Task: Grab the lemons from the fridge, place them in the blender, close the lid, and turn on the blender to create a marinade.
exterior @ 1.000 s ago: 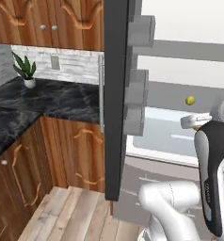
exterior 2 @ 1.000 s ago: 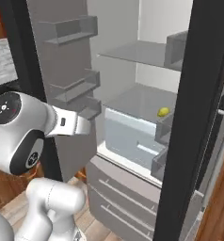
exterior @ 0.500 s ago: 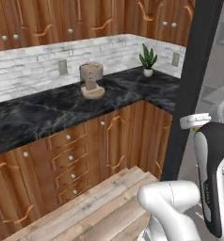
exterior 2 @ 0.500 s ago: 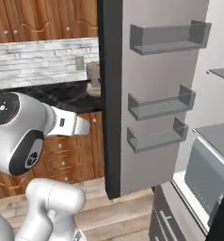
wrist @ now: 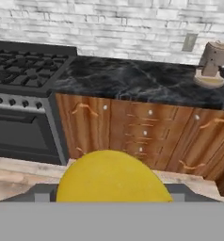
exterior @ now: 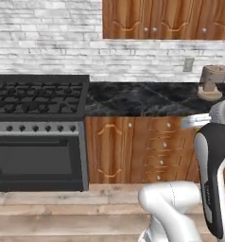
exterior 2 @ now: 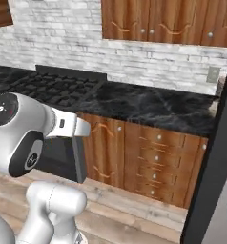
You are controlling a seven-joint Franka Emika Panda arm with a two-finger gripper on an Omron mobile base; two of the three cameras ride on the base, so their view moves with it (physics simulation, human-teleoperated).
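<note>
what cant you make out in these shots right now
- Lemon, hand view: its lower part is hidden behind the grey gripper body, so the fingers' grip on it is hidden.
- Fridge door, right base view: cut off by the right edge.
- Brown countertop appliance, left base view: too small and blurred to identify.

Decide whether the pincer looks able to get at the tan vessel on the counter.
Probably not: the pincer holds a lemon, and the tan vessel stands well off on the counter; nothing blocks the path.
</note>
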